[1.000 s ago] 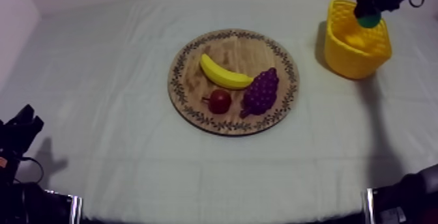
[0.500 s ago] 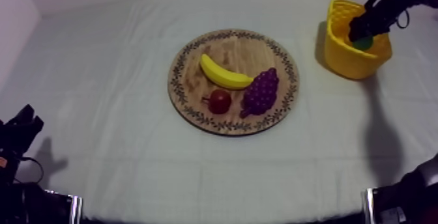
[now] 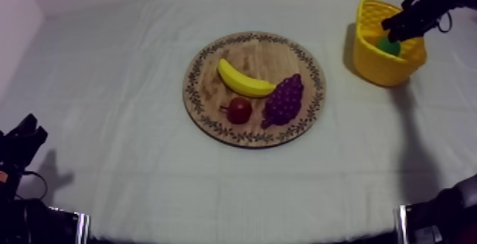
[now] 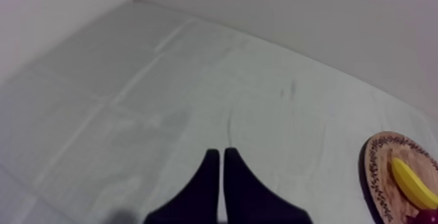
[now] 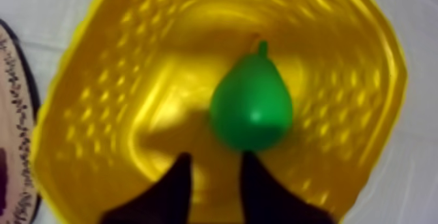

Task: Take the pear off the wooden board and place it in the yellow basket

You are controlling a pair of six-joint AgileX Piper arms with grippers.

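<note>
The green pear [image 5: 251, 106] lies on the floor of the yellow basket [image 5: 130, 77], stem pointing away from me. My right gripper [image 5: 215, 158] hangs just over it, open, its two black fingers apart with only yellow basket between them. From above, the right gripper [image 3: 399, 27] sits over the basket [image 3: 383, 69] at the table's far right, the pear [image 3: 387, 46] showing beneath it. The wooden board [image 3: 262, 55] is mid-table. My left gripper [image 4: 218, 154] is shut, its fingers together as a narrow wedge, low at the near left [image 3: 21, 144].
On the board lie a banana [image 3: 243, 81], a bunch of grapes [image 3: 284, 99] and a small red fruit [image 3: 239, 110]. The board's rim [image 5: 13, 109] shows beside the basket. White cloth [image 3: 113, 84] stretches between the left arm and the board.
The right gripper came down into the basket with the pear, let it go and drew back a little. The pear now lies loose in the basket. The left arm has not moved.
</note>
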